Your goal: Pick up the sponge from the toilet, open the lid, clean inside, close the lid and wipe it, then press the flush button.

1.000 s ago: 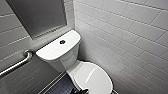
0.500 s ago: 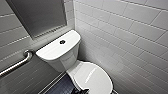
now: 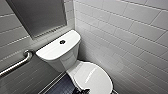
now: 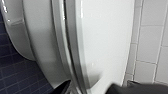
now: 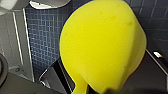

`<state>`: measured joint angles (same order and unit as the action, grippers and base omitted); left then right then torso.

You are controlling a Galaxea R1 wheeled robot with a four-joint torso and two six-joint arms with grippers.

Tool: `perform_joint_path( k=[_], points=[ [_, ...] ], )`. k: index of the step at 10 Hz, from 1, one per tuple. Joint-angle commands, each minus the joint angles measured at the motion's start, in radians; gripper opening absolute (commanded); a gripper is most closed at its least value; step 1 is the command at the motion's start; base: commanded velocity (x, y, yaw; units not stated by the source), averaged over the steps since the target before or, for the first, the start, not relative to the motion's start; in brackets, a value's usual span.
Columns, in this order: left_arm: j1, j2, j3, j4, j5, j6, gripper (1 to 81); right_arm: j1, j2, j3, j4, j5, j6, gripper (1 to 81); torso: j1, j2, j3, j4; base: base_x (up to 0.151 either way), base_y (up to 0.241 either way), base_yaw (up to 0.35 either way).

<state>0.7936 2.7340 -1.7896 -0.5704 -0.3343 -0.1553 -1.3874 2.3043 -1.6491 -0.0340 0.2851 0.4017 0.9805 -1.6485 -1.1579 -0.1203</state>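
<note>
The white toilet (image 3: 62, 53) stands in a tiled corner with its lid (image 3: 93, 77) down over the bowl. The round dark flush button (image 3: 62, 41) sits in the middle of the tank top. My left gripper (image 4: 88, 88) is open at the front rim of the lid (image 4: 107, 37), one dark finger (image 4: 62, 87) on the bowl's side and the other finger (image 4: 117, 88) over the lid. Its dark tip (image 3: 83, 91) also shows at the lid's near edge in the head view. The yellow sponge (image 5: 102, 47) is pinched in my shut right gripper (image 5: 96, 90), above the floor.
A steel grab bar (image 3: 15, 65) runs along the left wall beside the tank. A grey panel (image 3: 37, 15) hangs above the tank. White tiled wall (image 3: 130, 37) stands close on the right. Dark blue mosaic floor (image 5: 45, 37) lies below.
</note>
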Motion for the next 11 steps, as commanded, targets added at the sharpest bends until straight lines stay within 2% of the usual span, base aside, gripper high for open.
perform_joint_path(
  k=[1, 6, 11],
  points=[
    [-0.087, 0.009, 0.03, 0.03, 0.063, 0.0, 81.1, 0.012, -0.046, 0.016, -0.02, -0.063, 0.0, 1.0, 0.0, 0.0, 0.0, 0.0, 0.0, 0.0, 0.0],
    [-0.11, 0.044, -0.031, 0.029, 0.07, 0.0, 81.1, 0.011, -0.047, 0.017, -0.02, -0.063, 0.002, 1.0, 0.0, 0.0, 0.0, 0.0, 0.0, 0.0, 0.0],
    [-0.13, 0.049, -0.018, 0.026, 0.07, -0.004, 81.1, 0.015, -0.043, 0.016, -0.02, -0.063, 0.002, 1.0, 0.0, 0.0, 0.0, 0.0, 0.0, 0.0, 0.0]
  ],
)
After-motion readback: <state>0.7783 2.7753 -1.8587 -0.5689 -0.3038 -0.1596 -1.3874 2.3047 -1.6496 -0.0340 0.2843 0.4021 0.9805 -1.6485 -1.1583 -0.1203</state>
